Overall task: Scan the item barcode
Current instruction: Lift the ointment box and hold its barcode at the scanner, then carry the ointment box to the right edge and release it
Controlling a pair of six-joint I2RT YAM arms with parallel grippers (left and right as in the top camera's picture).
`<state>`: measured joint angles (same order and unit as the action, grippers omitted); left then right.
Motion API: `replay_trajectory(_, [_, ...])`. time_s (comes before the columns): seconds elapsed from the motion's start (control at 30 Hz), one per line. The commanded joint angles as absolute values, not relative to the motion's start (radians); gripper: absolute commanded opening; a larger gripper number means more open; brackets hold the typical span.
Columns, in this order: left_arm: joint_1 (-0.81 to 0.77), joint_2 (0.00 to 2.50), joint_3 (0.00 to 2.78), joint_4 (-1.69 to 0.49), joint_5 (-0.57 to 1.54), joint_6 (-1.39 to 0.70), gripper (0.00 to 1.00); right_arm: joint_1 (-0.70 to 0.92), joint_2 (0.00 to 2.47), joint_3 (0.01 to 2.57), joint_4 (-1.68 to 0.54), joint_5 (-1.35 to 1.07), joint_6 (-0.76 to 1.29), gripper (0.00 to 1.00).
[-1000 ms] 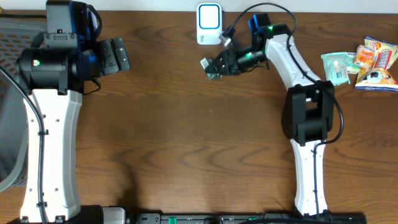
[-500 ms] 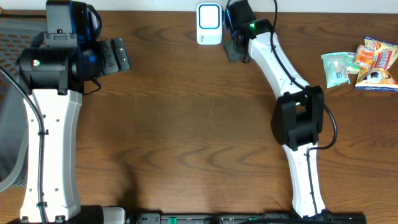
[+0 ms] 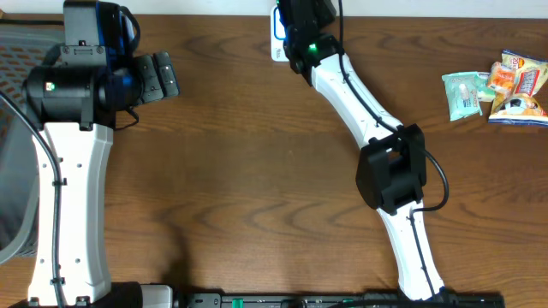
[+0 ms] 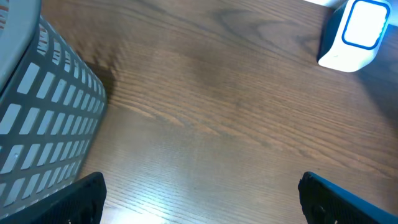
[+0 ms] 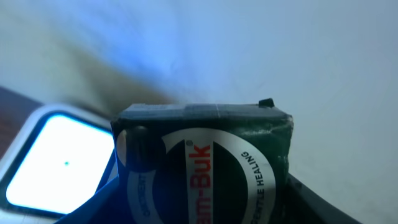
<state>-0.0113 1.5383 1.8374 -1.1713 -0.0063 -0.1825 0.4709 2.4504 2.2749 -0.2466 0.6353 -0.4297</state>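
Right gripper (image 5: 205, 193): clenched on the dark green box (image 5: 211, 143), beside the scanner (image 5: 56, 155)
Left gripper (image 3: 161, 77): spread wide, empty, near the basket (image 4: 37, 124)
Barcode: not visible
Risk: no read if the code faces away from the lit window; tilted box may slip

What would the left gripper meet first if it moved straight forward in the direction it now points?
The left gripper would probably meet the wooden table, between the grey basket and the white scanner; depth is unclear.
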Motion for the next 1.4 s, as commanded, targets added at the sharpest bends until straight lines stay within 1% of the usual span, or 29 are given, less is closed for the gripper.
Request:
replay_trajectory(0.0, [-0.012, 1.543, 1.837, -1.174, -0.012, -0.18, 0.98, 0.476, 2.459, 2.29, -0.19, 0.674, -0.507, 0.56])
replay_trajectory(0.23, [-0.012, 1.543, 1.837, -1.174, -0.012, -0.18, 0.98, 0.498, 2.522, 2.29, -0.096, 0.672, -0.69, 0.56])
replay_trajectory(0.57, [-0.012, 1.543, 1.837, -1.174, -0.012, -0.18, 0.98, 0.503, 2.58, 2.289, -0.081, 0.72, -0.736, 0.55])
replay_trajectory(0.83, [-0.012, 1.543, 1.837, -1.174, -0.012, -0.18, 0.98, 0.506, 2.581, 2.289, -0.067, 0.735, -0.765, 0.57])
replay_trajectory(1.0, [-0.012, 1.543, 1.837, -1.174, -0.012, -0.18, 0.98, 0.503, 2.58, 2.289, -0.067, 0.743, -0.76, 0.58])
replay_trajectory(1.17, [-0.012, 1.543, 1.837, -1.174, -0.012, -0.18, 0.98, 0.49, 2.545, 2.289, -0.078, 0.747, -0.662, 0.6])
replay_trajectory(1.27, [-0.012, 1.543, 1.837, -1.174, -0.012, -0.18, 0.98, 0.469, 2.502, 2.289, -0.11, 0.751, -0.646, 0.6])
replay_trajectory(1.37, [-0.012, 1.543, 1.837, -1.174, -0.012, -0.18, 0.98, 0.427, 2.437, 2.289, -0.179, 0.751, -0.587, 0.61])
